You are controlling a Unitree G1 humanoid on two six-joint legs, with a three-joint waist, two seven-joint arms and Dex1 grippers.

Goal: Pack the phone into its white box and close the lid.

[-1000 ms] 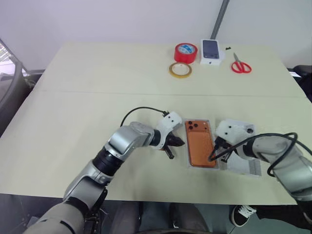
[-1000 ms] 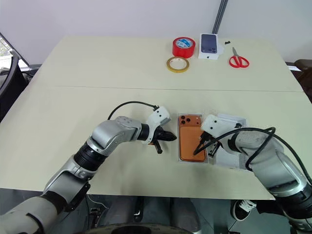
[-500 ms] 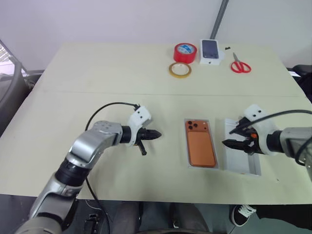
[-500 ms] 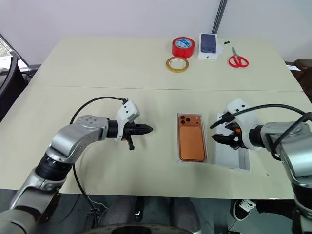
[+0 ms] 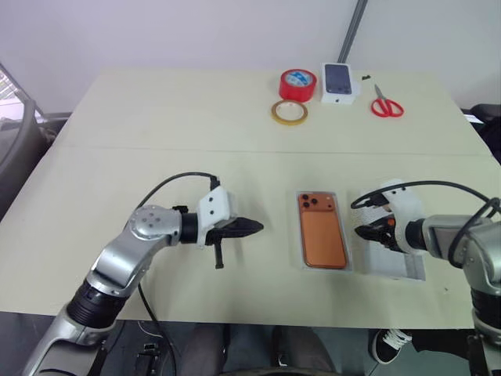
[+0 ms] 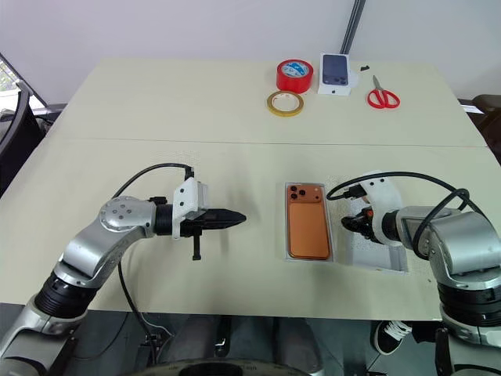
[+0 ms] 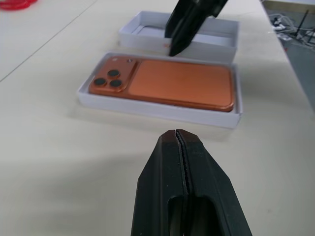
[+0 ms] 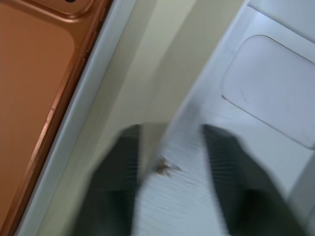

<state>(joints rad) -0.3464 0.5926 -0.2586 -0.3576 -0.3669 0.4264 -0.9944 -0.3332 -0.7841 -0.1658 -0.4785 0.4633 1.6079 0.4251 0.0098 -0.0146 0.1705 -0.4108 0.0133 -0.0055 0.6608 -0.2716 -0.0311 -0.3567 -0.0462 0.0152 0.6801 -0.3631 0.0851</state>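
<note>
On a pale beige tabletop [image 5: 156, 125] seen from the robot's head, things run from left to right as follows.

At about eight o'clock from the table's centre, the left gripper [image 5: 249, 229] hangs well above the surface with its two black fingers pressed together, holding nothing and pointing toward three o'clock. It is well apart from the packaging.

Near the middle, slightly toward five o'clock, lies the shallow white rectangular box [image 5: 322, 262], long side running from twelve to six o'clock. Inside it, lying flat, is the slim orange-copper phone [image 5: 323, 235], back upward, its raised camera block with three dark lenses at the twelve o'clock end.

Just beside the box at three o'clock rests the shallow white rectangular lid [image 5: 401, 266], inner side upward, pale grey-white inside. The right gripper [image 5: 369, 233] is at the lid's near-left wall. In the right wrist view the two dark fingers [image 8: 118, 172] stand either side of that wall, but blur makes it hard to tell whether they pinch it or merely straddle it.

Far across the table, around twelve to one o'clock, stand a yellow tape ring [image 5: 290, 112], a red tape roll [image 5: 298, 84], a small white box picturing a dark phone [image 5: 340, 82], and red-handled scissors [image 5: 386, 103].
</note>
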